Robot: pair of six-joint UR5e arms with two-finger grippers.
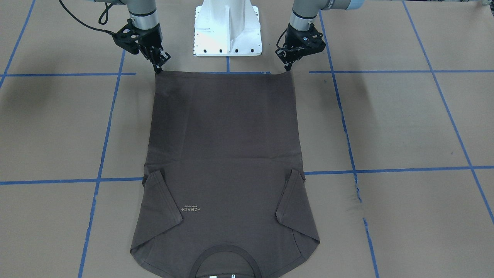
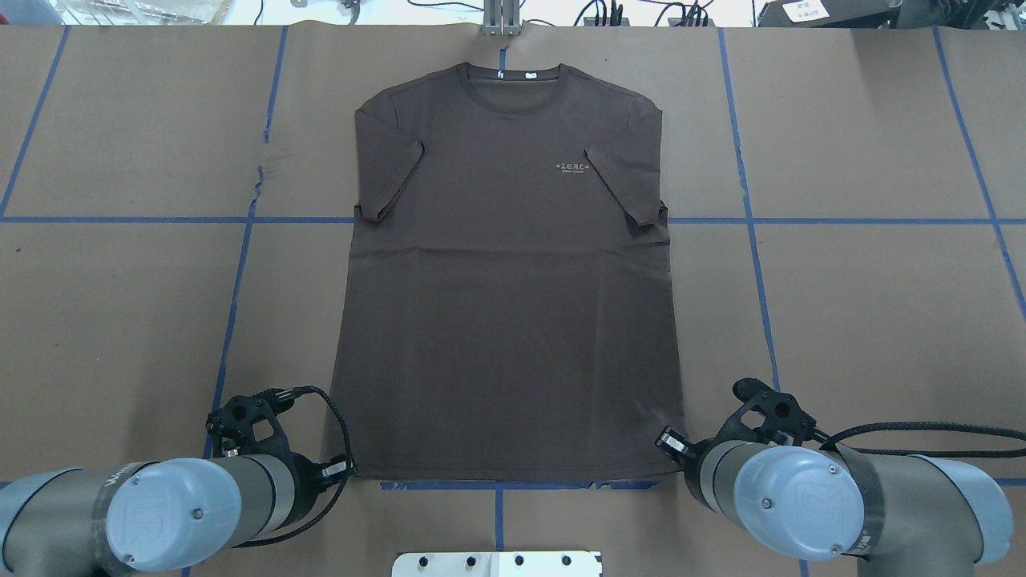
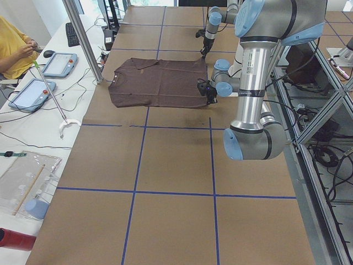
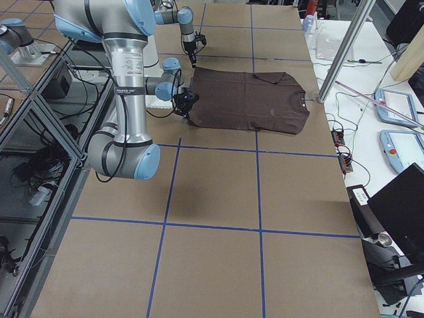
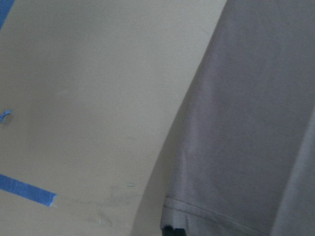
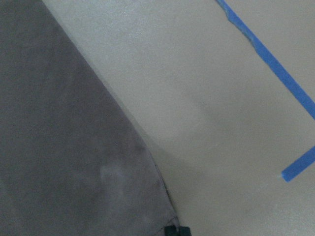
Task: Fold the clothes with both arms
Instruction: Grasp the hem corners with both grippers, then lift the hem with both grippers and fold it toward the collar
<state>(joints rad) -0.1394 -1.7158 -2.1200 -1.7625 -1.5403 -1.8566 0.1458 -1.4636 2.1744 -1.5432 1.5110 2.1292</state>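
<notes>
Item under inspection: you have one T-shirt (image 2: 505, 304), dark brown-grey, lying face up and flat on the table (image 2: 842, 320), collar (image 2: 513, 76) away from the robot and hem at its base.
Left gripper (image 1: 288, 67): fingers drawn together to a narrow point on the hem corner on the robot's left; it appears to pinch the cloth there.
Right gripper (image 1: 158, 68): same posture on the opposite hem corner, tips closed on the edge. The wrist views show only the hem corner and a sliver of fingertip, so treat the hold as probable.
Work done: both sleeves (image 1: 162, 200) lie turned inward over the chest, and the body is smooth.
Work left: no lengthwise fold of the body is made yet. The hem is lifted slightly at its corners. You should expect the hem to be drawn slightly toward the robot next.
Progress: early, in my judgement.
Count: one shirt, two folded sleeves, two lines of chest lettering (image 2: 572, 167), two white neck labels (image 2: 529, 74), two arms, two grippers.
</notes>
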